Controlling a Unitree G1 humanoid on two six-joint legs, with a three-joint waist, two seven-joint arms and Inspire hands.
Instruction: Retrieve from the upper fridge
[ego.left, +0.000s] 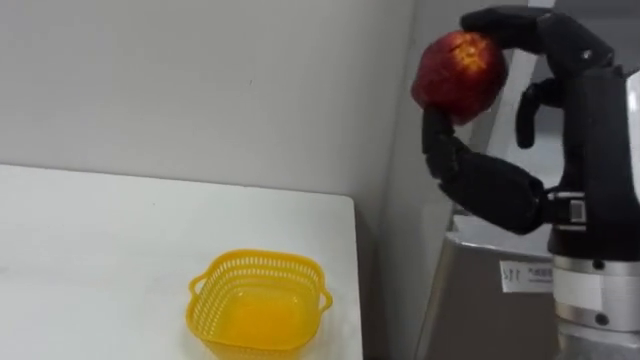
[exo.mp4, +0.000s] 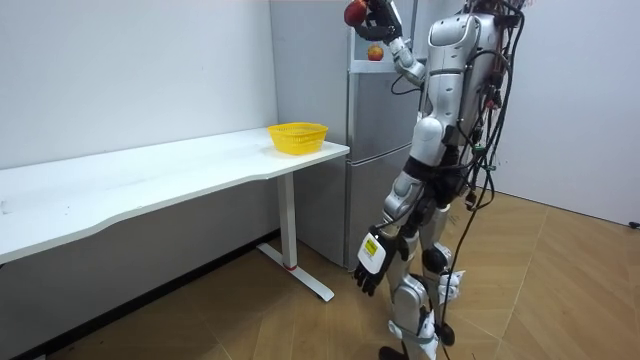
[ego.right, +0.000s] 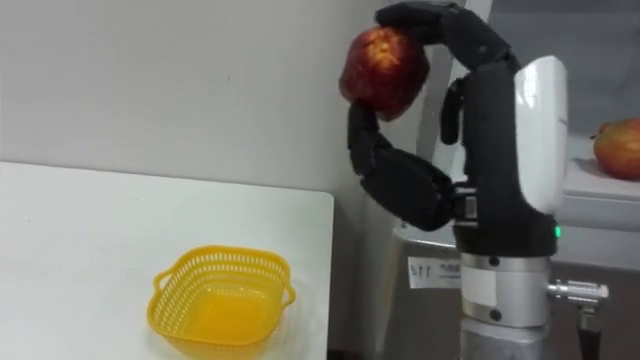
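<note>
Stands on the wood floor facing the silver fridge, just beyond the end of the long white bench. Holds the right hand high, about level with the head in the room view, in front of the upper part of the fridge. Grips a red apple in that hand. Curls the fingers over the top of the fruit and presses the thumb up against its underside, so carries the apple in the air, touching nothing but the hand. Turns the back of the hand to the right in the eye views, with the apple on the hand's left side.

Lets the left hand hang low beside the thigh in the room view, fingers loose and pointing down, holding nothing.

Has a yellow mesh basket below on the bench, upright, close to the bench's right-hand corner and near the edge next to the fridge. Carries the apple well above that basket and off to its right, past the edge of the bench.

Leaves a second fruit, orange-red, resting on a pale ledge of the fridge, to the right of the lifted hand and apart from it. Faces a plain light wall behind the bench.
</note>
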